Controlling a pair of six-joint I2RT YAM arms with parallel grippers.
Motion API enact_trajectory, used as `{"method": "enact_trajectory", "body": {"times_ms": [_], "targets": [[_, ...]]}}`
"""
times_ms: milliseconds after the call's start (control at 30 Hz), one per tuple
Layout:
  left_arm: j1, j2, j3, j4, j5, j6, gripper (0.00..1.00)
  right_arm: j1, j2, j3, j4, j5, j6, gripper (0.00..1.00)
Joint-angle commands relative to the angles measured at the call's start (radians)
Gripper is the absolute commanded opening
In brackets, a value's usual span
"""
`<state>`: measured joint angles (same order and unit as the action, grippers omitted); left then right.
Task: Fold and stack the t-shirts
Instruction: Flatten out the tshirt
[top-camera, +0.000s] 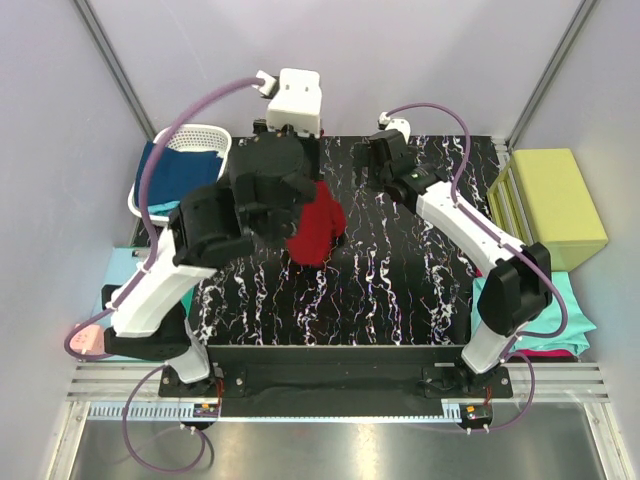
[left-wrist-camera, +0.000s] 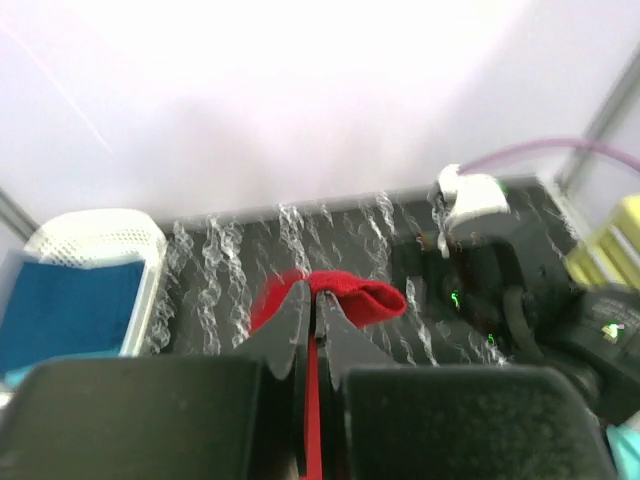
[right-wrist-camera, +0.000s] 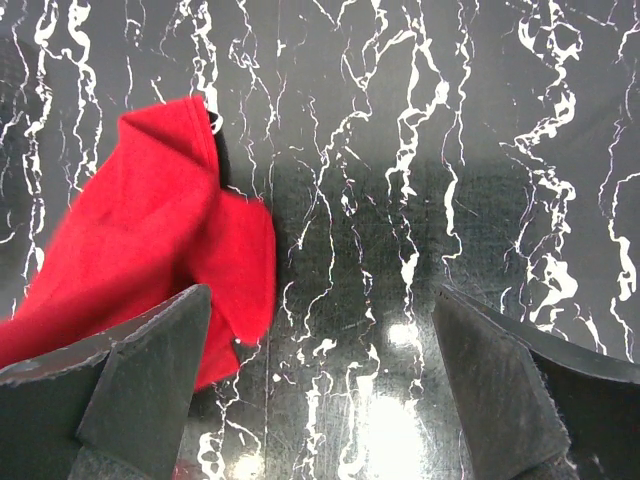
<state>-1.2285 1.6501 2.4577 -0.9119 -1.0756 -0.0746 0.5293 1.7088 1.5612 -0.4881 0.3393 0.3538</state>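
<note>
A dark red t-shirt (top-camera: 318, 228) hangs bunched above the middle of the black marbled table (top-camera: 400, 290). My left gripper (top-camera: 285, 190) is shut on its top edge. In the left wrist view the jaws (left-wrist-camera: 315, 296) pinch a red fold (left-wrist-camera: 375, 300), and a strip of cloth runs down between them. My right gripper (top-camera: 385, 155) stands open above the far table, just right of the shirt. In its own view the open gripper (right-wrist-camera: 320, 310) has bare table between its fingers, and the red t-shirt (right-wrist-camera: 150, 250) lies beside the left finger (right-wrist-camera: 150, 360).
A white basket (top-camera: 200, 133) at the far left holds a navy blue t-shirt (top-camera: 170, 172). A yellow-green box (top-camera: 555, 200) stands at the right edge. Teal (top-camera: 572, 305) and magenta (top-camera: 545, 350) t-shirts lie below it. A pale-blue sheet (top-camera: 118, 285) lies left of the table.
</note>
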Motion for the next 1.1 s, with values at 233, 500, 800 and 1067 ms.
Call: {"method": "enact_trajectory", "body": {"times_ms": [233, 500, 800, 1067], "targets": [[-0.313, -0.127, -0.098, 1.400, -0.474, 1.250, 0.00, 0.006, -0.086, -0.035, 0.019, 0.009, 0.017, 1.00], [-0.342, -0.159, -0.063, 1.352, -0.523, 1.260, 0.00, 0.005, -0.116, -0.058, 0.020, 0.035, -0.002, 1.00], [-0.344, -0.095, 0.044, 1.415, -0.471, 1.405, 0.00, 0.005, -0.132, -0.078, 0.022, 0.049, -0.009, 1.00], [-0.267, -0.214, -0.114, 1.357, -0.296, 1.182, 0.00, 0.005, -0.103, -0.056, 0.025, 0.032, -0.016, 1.00]]}}
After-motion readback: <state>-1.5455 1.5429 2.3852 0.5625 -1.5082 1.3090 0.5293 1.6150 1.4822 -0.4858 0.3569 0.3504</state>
